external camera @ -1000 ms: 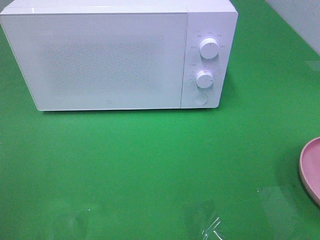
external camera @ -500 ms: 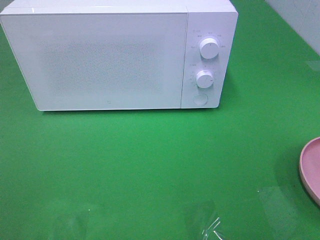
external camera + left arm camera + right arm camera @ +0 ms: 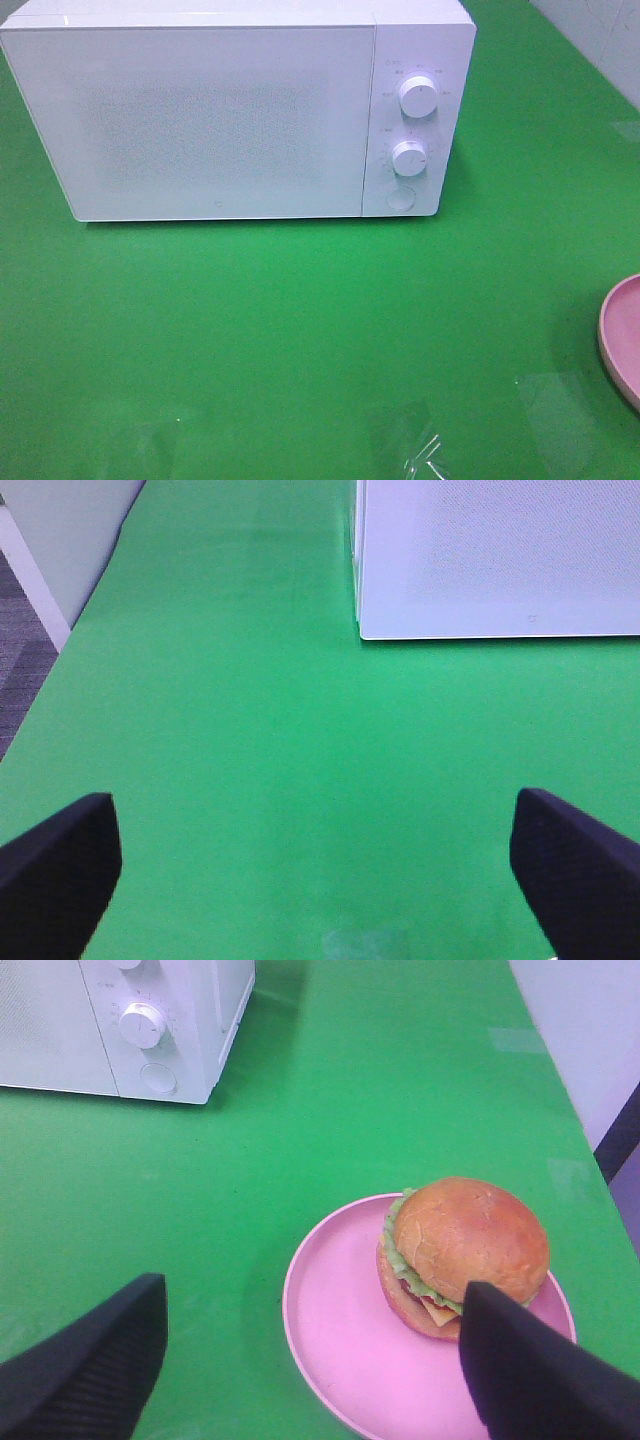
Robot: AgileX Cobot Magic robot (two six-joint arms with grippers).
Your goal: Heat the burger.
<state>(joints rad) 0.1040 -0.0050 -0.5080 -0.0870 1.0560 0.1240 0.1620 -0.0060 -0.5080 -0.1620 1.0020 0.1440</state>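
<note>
Right pincer (image 3: 310, 1360), spread, above plate (image 3: 340, 1360) bearing burger (image 3: 465, 1250); left pincer (image 3: 315, 865), spread, over bare counter (image 3: 250, 740). Microwave (image 3: 200, 120) door closed.

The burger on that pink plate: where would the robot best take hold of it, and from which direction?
Probably from above, with the jaws closing across the sides of the burger around the bun and patty layers. It sits upright on the pink plate, dome up, so a top-down grip on opposite sides keeps the stack together. The open right gripper is nearest; the plate's raised rim would hinder a low sideways approach.
</note>
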